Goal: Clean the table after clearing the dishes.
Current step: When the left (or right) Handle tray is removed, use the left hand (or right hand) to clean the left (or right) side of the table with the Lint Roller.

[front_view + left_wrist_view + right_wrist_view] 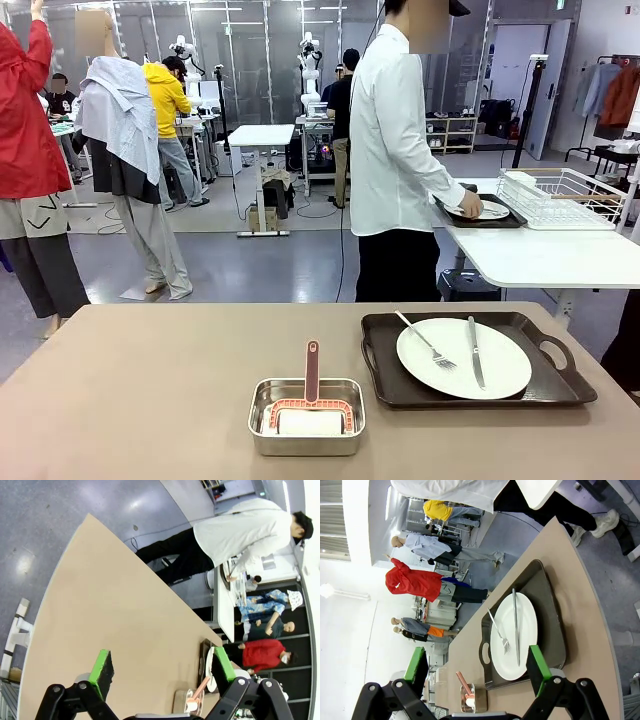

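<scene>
Shiny grey floor [250, 275], white side table [560, 255]

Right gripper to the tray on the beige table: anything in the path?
Nothing visible. From the right wrist view, the right gripper, jaws open, faces the tray and its plate directly; nothing lies between. The steel pan sits beside the tray, off that line.

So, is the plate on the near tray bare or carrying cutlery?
Carrying cutlery: a fork and a knife lie on the white plate, which sits in the dark tray.

Bright even overhead light, fisheye-curved wrist views
</scene>
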You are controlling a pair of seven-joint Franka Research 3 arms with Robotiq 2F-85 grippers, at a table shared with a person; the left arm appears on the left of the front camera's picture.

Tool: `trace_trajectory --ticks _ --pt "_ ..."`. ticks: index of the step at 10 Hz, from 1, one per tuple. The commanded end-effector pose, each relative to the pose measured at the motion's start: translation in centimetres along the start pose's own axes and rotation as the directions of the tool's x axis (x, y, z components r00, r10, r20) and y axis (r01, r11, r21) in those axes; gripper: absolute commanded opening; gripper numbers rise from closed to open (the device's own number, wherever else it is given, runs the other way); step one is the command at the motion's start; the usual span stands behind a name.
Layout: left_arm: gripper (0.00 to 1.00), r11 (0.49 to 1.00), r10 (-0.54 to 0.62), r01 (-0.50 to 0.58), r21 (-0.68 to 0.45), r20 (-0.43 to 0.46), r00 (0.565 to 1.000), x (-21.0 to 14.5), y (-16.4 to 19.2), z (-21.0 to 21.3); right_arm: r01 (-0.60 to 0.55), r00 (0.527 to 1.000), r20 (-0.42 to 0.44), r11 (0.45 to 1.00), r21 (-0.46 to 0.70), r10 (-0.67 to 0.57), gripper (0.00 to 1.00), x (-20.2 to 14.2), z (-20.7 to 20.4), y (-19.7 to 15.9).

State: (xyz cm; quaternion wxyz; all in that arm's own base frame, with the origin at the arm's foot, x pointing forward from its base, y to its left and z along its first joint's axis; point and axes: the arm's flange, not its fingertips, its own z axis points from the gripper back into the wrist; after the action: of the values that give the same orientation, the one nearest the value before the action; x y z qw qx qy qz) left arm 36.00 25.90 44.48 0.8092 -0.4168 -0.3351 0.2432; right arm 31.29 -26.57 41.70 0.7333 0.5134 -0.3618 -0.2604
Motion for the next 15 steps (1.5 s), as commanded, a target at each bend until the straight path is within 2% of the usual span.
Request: trace_trajectory --ticks 1,3,4,5,7,8,9,11,12,14,15 --pt "1.0 0.989 -0.142 0.137 -0.053 -0.119 0.983 -0.7 -2.6 -2.0 -0.006 1.0 -0.004 1.0 0.004 0.006 1.0 -0.1 0.2 0.0" --pt "1.0 0.967 -0.249 0.222 -0.123 -0.289 0.925 -2.6 -6.2 -5.4 -0.006 1.0 -0.004 1.0 0.004 0.006 1.0 -0.1 0.2 0.0" --pt "1.0 0.951 -0.308 0.273 -0.145 -0.369 0.877 -3.9 -8.0 -7.3 -0.006 1.0 -0.004 1.0 0.004 0.006 1.0 -0.1 0.2 0.0" --pt "1.0 0.927 -0.374 0.311 -0.209 -0.456 0.808 -5.9 -10.4 -9.7 -0.006 1.0 -0.004 1.0 0.004 0.006 1.0 -0.1 0.2 0.0" --pt "1.0 0.855 -0.513 0.434 -0.285 -0.59 0.623 -11.3 -15.3 -14.9 -0.006 1.0 -0.004 1.0 0.004 0.006 1.0 -0.1 0.2 0.0" --pt "1.0 0.815 -0.571 0.469 -0.342 -0.615 0.544 -13.9 -17.7 -17.2 -0.006 1.0 -0.004 1.0 0.004 0.006 1.0 -0.1 0.2 0.0" --pt "1.0 0.756 -0.636 0.522 -0.394 -0.629 0.446 -16.6 -20.5 -19.9 -0.006 1.0 -0.004 1.0 0.004 0.006 1.0 -0.1 0.2 0.0" --pt "1.0 0.666 -0.697 0.595 -0.451 -0.66 0.281 -20.7 -24.4 -24.4 -0.006 1.0 -0.004 1.0 0.004 0.006 1.0 -0.1 0.2 0.0" --pt "1.0 0.63 -0.714 0.619 -0.468 -0.662 0.226 -21.9 -25.5 -25.9 -0.006 1.0 -0.004 1.0 0.004 0.006 1.0 -0.1 0.2 0.0" --pt "1.0 0.601 -0.725 0.632 -0.489 -0.667 0.172 -23.4 -26.7 -27.3 -0.006 1.0 -0.004 1.0 0.004 0.006 1.0 -0.1 0.2 0.0" --pt "1.0 0.644 -0.707 0.59 -0.488 -0.674 0.214 -24.3 -26.6 -26.2 -0.006 1.0 -0.004 1.0 0.004 0.006 1.0 -0.1 0.2 0.0"
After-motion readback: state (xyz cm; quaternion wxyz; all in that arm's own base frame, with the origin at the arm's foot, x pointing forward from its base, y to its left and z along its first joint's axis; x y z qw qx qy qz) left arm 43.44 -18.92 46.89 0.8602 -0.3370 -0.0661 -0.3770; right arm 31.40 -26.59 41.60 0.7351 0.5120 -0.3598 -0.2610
